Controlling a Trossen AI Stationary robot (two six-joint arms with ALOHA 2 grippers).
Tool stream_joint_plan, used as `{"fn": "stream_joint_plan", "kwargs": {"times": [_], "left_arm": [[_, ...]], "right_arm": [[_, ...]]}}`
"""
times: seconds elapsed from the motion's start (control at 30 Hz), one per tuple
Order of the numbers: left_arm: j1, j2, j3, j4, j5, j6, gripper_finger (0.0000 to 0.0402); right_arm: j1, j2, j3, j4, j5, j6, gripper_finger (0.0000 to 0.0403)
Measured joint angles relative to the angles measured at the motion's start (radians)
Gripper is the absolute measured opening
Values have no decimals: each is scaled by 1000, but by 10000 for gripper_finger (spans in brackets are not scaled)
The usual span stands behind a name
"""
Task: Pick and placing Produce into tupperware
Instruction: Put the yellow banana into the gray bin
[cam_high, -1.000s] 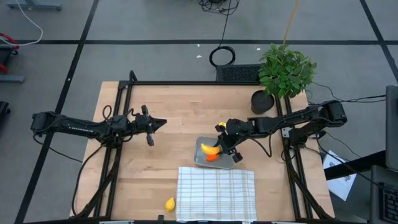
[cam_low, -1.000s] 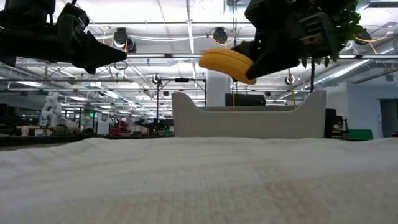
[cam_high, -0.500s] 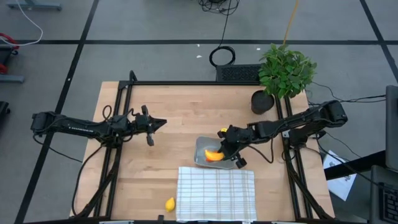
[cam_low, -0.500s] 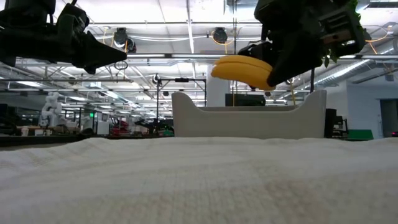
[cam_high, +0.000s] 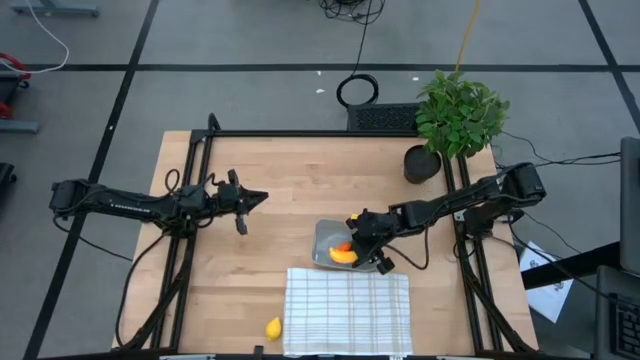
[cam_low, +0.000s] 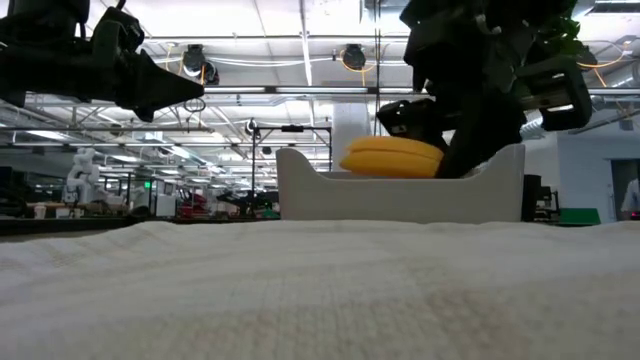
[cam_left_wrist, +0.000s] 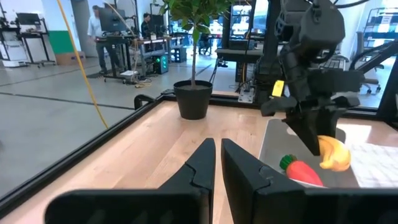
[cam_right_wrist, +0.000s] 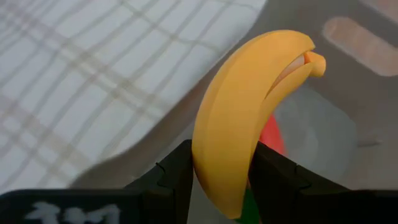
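The right pincer (cam_high: 356, 246) reached over the tupperware (cam_high: 322, 250) in the middle of the table (cam_high: 270, 180), its 2 fingers (cam_right_wrist: 174, 171) clamped on the banana (cam_right_wrist: 242, 130). In the low view the banana (cam_low: 392, 157) sat level with the tub's rim (cam_low: 400, 195), gripped at one end by the dark pincer (cam_low: 445, 150); whether it touched the tub floor could not be told. The carrot (cam_left_wrist: 303, 172) lay inside the tub, its green top toward the table's far side, and it showed just beneath the banana in the left wrist view. The lemon-like piece (cam_high: 273, 327) lay on the bare wood near the table's front edge, just beside the left side of the white checked cloth (cam_high: 348, 310), well apart from the tub. The cloth's far edge ran just beside the tub. The left pincer (cam_high: 258, 198) hung above the left half of the table, clenched and holding nothing, its fingers (cam_left_wrist: 202, 165) nearly together. A potted plant (cam_high: 455, 115) stood at the table's far right corner
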Motion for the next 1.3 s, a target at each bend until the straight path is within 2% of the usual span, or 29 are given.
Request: {"fn": "stream_joint_plan", "kwargs": {"times": [0.3, 0.47, 0.63, 0.77, 1.3], "left_arm": [[0, 0, 0, -4, 0, 2, 31], [0, 0, 0, -4, 0, 3, 31], [0, 0, 0, -4, 0, 3, 31], [0, 0, 0, -4, 0, 3, 31], [0, 0, 0, -4, 0, 0, 31]], "right_arm": [[-1, 0, 0, -11, -2, -21, 125], [2, 1, 0, -25, 3, -128, 125], [10, 1, 0, -24, 71, -214, 125], [16, 1, 0, -23, 77, -290, 125], [17, 1, 1, -34, 75, -192, 125]]}}
